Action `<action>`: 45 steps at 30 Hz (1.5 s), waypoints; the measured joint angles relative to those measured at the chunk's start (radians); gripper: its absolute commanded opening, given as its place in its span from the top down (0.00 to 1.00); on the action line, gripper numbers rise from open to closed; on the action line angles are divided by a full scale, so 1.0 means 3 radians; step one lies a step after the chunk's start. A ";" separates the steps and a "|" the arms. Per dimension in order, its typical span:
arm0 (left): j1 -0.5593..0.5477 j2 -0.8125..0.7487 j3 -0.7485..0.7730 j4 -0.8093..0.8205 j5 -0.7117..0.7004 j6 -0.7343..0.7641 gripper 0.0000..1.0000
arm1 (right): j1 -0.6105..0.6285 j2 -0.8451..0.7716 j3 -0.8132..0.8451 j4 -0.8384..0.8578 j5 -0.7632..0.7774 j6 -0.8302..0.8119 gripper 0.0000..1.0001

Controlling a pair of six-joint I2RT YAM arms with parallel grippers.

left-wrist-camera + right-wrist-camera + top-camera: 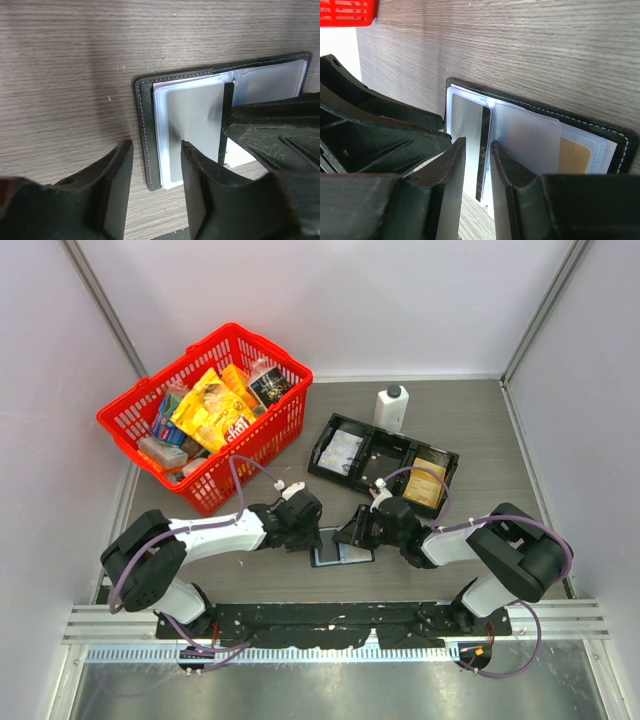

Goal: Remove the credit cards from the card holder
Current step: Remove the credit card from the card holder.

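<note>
Overhead: red basket (pixel 235 330) of snack packets (pixel 210 405); black tray (pixel 318 455) with flat items (pixel 428 485) in its compartments; white bottle (pixel 391 407) beside it. The holder (pixel 342 552) lies open on the table (pixel 480 440), between both arms. Wrist views only: clear sleeves (pixel 527 137), grey card (pixel 192 125) and gold card (pixel 574 154) inside. Jaws: left gripper (pixel 152 170) part-open astride holder's edge; right gripper (pixel 477 170) narrow over grey card, grip cannot be told.
</note>
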 measured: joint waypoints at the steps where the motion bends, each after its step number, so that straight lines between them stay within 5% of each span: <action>1: 0.0000 0.0013 0.0005 0.0009 0.0008 -0.0008 0.57 | 0.0000 0.0000 -0.0001 0.0000 -0.0001 0.0000 0.70; 29: 0.0003 0.0070 -0.0011 0.0066 0.0038 -0.0055 0.87 | 0.0000 -0.0003 -0.0013 -0.0010 -0.0046 -0.0036 0.71; 45: 0.0004 0.0071 -0.0015 0.0061 0.0039 -0.0052 0.92 | -0.0032 0.0084 -0.0061 0.0117 -0.0095 -0.0074 0.96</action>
